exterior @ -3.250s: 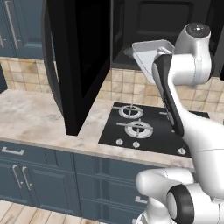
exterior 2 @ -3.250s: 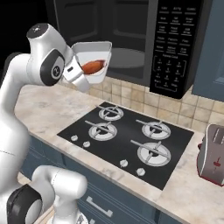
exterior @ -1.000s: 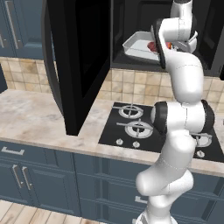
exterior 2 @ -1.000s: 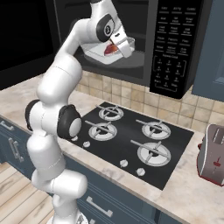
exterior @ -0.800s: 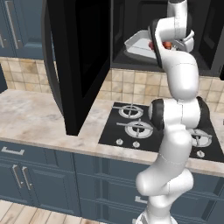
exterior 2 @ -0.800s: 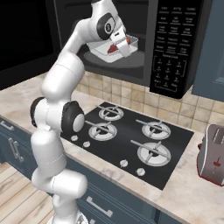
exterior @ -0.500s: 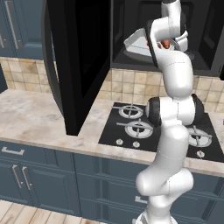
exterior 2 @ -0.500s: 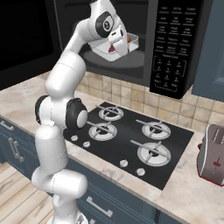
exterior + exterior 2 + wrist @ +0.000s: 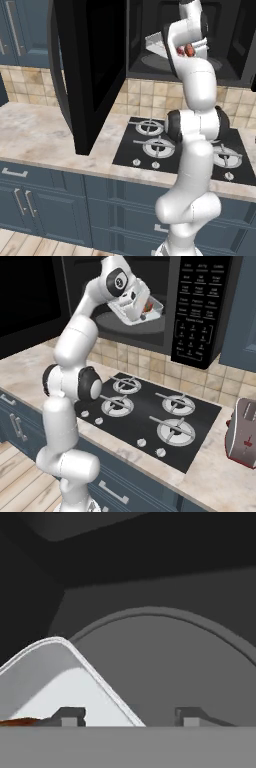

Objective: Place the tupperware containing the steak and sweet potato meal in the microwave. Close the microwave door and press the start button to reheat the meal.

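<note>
- The jaws (image 9: 127, 714) reach into the microwave (image 9: 165, 306). Their two dark finger tips (image 9: 70, 714) stand apart, one on each side of the tupperware's (image 9: 142, 306) rim corner, wide open, with the rim loose between them, not gripped.
- The tupperware sits inside the microwave's mouth, above the round grey turntable (image 9: 165, 672), tilted, with one rounded corner raised toward the back of the cavity.
- An orange-brown sliver of the sweet potato shows in the tray beside one finger tip. From the right base view a small red-orange patch (image 9: 148, 307) shows through the tray's wall; which food it is cannot be told.
- The arm (image 9: 192, 145) rises straight from the base in front of the microwave, elbow bulging over the hob, forearm stretched up and the wrist bent forward into the cavity.
- The microwave door (image 9: 87, 70) stands swung wide open to the left of the microwave, its lower edge hanging over the counter.
- Under the microwave lies a black four-burner hob (image 9: 150, 408) set in a beige marbled counter (image 9: 35, 132), with beige tiles (image 9: 145, 100) behind.
- Blue cabinets (image 9: 45, 200) run below the counter; a silver and red toaster (image 9: 242, 433) stands right of the hob.
</note>
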